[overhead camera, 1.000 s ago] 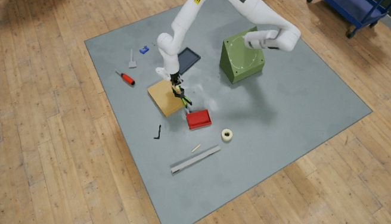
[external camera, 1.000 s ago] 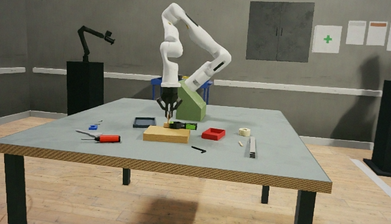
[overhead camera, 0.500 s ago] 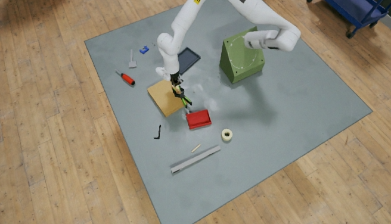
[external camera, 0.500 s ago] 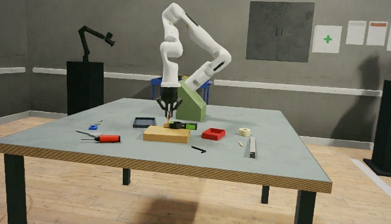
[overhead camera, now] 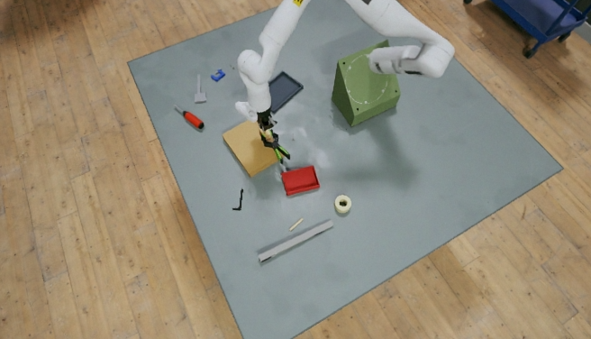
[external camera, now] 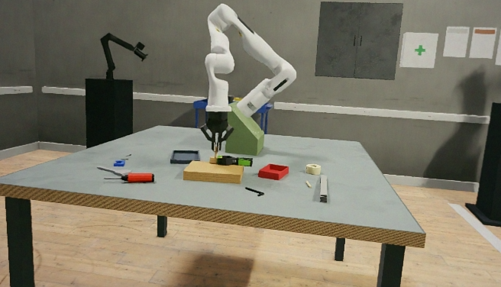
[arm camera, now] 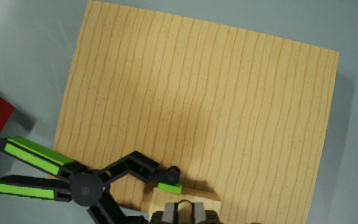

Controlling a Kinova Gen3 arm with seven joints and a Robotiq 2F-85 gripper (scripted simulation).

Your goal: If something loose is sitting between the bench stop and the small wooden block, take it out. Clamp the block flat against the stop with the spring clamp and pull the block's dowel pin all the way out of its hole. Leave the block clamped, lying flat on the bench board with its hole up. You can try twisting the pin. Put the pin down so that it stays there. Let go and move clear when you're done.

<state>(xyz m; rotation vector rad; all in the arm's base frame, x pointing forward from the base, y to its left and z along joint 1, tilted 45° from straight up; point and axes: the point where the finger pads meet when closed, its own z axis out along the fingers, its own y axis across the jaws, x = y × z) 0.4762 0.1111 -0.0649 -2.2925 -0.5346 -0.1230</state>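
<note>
The bench board (overhead camera: 245, 150) (external camera: 214, 173) (arm camera: 200, 100) carries the small wooden block (external camera: 212, 160) (arm camera: 162, 199), which looks flat. The spring clamp (overhead camera: 270, 142) (external camera: 227, 160) (arm camera: 87, 188) lies at the block, one green pad against the block's edge in the wrist view, its handles sticking out past the board. My gripper (external camera: 216, 147) (arm camera: 185, 213) points down over the block and is shut on the dowel pin (external camera: 216, 153), which stands upright. Whether the pin's lower end is in the hole cannot be told. The bench stop and its gap to the block are hidden or not distinguishable.
A red tray (overhead camera: 301, 180) (external camera: 273, 172) is close to the clamp handles. A dark tray (overhead camera: 286, 91) (external camera: 185, 157) is behind the board. A tape roll (overhead camera: 337, 204), a grey bar (overhead camera: 295, 241), a small light stick (overhead camera: 295, 224), a black hex key (overhead camera: 240, 199) and a red screwdriver (overhead camera: 193, 119) lie around.
</note>
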